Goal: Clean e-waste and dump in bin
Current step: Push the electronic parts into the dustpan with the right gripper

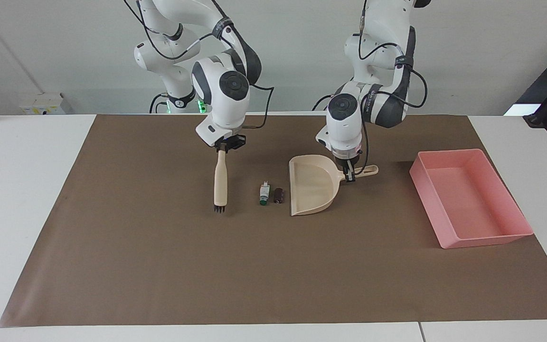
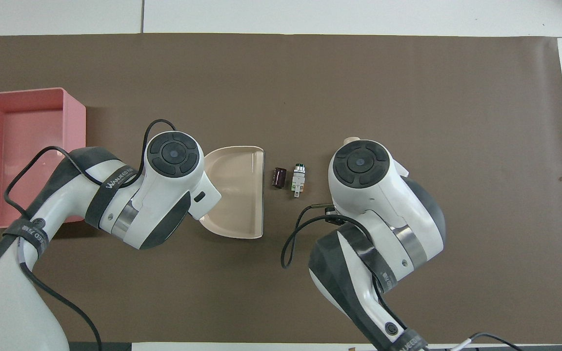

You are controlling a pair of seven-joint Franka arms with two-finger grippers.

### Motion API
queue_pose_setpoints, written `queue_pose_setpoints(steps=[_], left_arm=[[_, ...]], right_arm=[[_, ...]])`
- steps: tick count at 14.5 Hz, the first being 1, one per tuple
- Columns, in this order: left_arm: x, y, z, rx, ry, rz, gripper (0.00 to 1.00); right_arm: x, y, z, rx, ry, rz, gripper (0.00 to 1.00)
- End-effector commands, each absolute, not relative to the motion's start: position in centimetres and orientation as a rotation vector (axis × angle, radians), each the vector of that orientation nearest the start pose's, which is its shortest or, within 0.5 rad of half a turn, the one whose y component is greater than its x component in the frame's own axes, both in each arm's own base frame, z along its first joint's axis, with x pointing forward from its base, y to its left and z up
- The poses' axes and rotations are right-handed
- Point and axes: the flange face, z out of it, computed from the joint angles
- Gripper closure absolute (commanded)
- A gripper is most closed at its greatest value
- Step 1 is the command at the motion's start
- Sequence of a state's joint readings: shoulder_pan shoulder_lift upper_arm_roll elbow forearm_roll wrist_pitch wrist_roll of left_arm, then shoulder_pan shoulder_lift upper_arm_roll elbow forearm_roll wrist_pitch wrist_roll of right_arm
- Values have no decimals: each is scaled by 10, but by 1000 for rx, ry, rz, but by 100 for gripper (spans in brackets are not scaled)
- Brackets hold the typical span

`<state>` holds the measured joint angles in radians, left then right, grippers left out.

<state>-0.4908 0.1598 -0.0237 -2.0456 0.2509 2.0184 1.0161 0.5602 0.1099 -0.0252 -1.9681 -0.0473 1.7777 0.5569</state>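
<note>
Mat [image 1: 159,266]: matt brown paper. Bin [image 1: 515,209], dustpan [image 1: 311,190]: smooth plastic. Brush [image 1: 220,183]: smooth handle, dark bristles.

Right gripper [image 1: 223,147]: arm in from 11 o'clock of the facing view, wrist pointing down, jaws clamped tight. Left gripper [image 1: 349,176]: arm in from 1 o'clock, wrist down, jaws clamped. Both arms low over the worktop [image 1: 26,190].

High facing camera across the table looking at robots, steep overhead camera above them, both sharing the brown mat [image 1: 159,266].
</note>
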Motion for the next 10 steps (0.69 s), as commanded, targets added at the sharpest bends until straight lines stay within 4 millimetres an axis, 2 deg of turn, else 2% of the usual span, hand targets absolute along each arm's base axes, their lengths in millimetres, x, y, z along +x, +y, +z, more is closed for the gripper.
queue_pose_setpoints(steps=[1,4,6,10], left_arm=[[496,-270,339,-1964,2192,440,99],[497,-272,338,-1966,2189,449,99],[496,-270,337,-1970,2186,454,99],[496,-270,337,-1987,2166,465,99]], right_arm=[[485,315,379,-3306,-9,399,100],[478,353,362,-3301,4,380,100],[476,363,360,-3218,53,408,100],[460,396,353,-3006,51,462,100]])
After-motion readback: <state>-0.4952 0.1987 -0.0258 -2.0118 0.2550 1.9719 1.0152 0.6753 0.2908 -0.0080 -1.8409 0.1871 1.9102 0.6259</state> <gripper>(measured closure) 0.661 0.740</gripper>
